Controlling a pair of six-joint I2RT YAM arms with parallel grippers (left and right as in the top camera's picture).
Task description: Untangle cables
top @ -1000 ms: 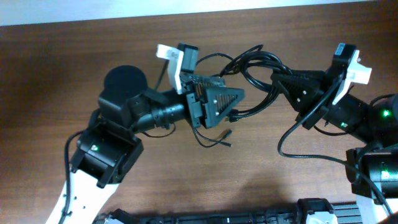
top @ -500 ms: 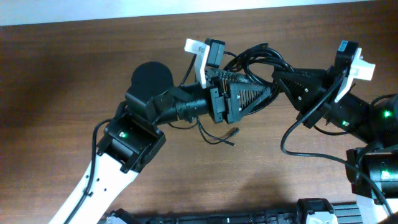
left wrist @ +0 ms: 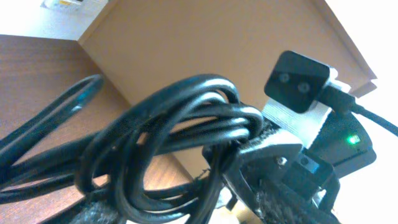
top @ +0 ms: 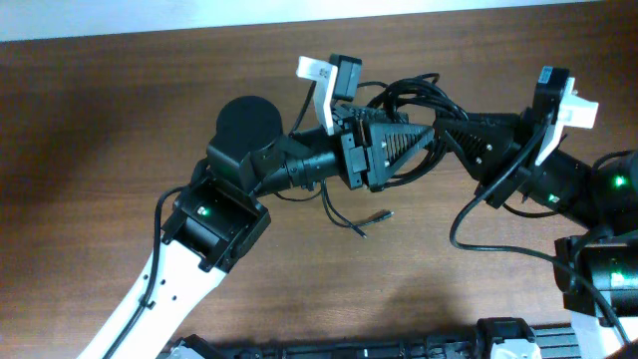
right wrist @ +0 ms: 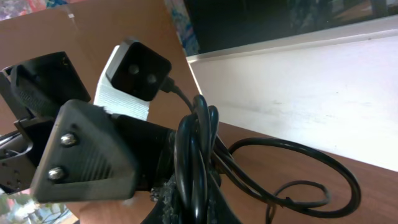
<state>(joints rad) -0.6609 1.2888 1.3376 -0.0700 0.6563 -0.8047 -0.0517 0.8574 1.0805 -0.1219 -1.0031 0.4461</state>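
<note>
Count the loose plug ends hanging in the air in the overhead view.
2. One plug end hangs in the air below the left gripper; the other hangs just beside it, lower in the picture. More may be hidden in the cable bundle.

The flat wooden table (top: 100, 130) is warm reddish brown, streaked with fine darker grain. A pale cream strip (top: 150, 15) runs along its 12 o'clock edge. The thin glossy black cables (top: 414, 92), just toward 1 o'clock from centre, carry pale lines of sheen along their curves. The left gripper (top: 427, 135) is matte black with a ribbed, striped face, and the right gripper (top: 447, 128) is plain black. A white plastic camera bracket (top: 317, 88) shows at 12 o'clock and a second white bracket (top: 570, 108) at 2 o'clock. The white lower arm link (top: 140, 309) lies at 7 o'clock. A small green light (top: 204, 210) glows at 8 o'clock and a second green light (top: 618, 182) at 3 o'clock.
</note>
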